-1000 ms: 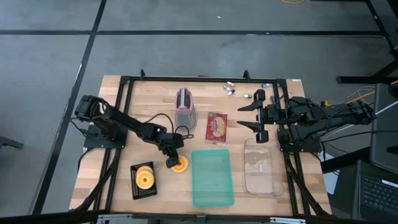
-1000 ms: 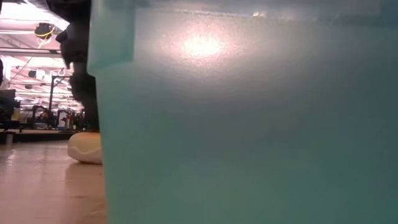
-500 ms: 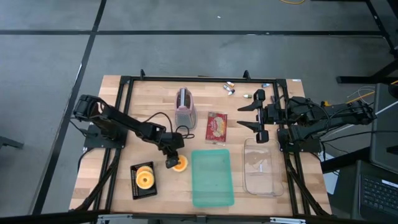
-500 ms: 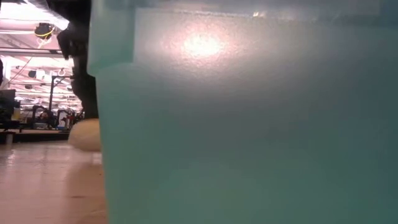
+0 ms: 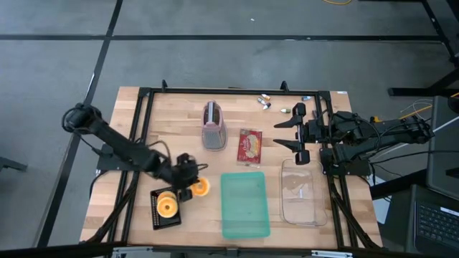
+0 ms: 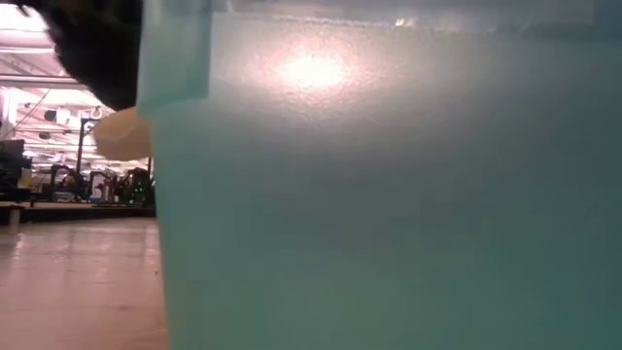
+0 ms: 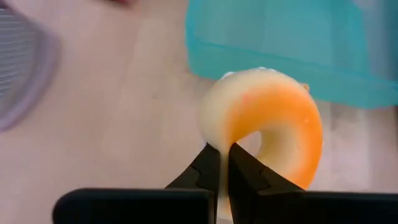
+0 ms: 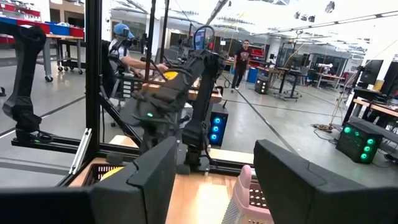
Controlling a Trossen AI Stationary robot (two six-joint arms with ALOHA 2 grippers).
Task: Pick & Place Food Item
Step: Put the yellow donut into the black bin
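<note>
The orange-glazed doughnut [image 5: 200, 188] is pinched at its rim by the left gripper [image 5: 188, 188], jaws clenched on it, lifted clear of the bench [image 5: 172, 115] just beside the teal container's [image 5: 244, 204] near corner. Two more doughnuts lie in a black tray [image 5: 155, 220] on the doughnut's other side from the teal container. Beyond the teal container stand a pink grater [image 5: 214, 125] and a red snack packet [image 5: 249, 146]; a clear container [image 5: 300, 192] sits at its far side. The right gripper [image 5: 296, 133] waits above the clear container, jaws released wide.
</note>
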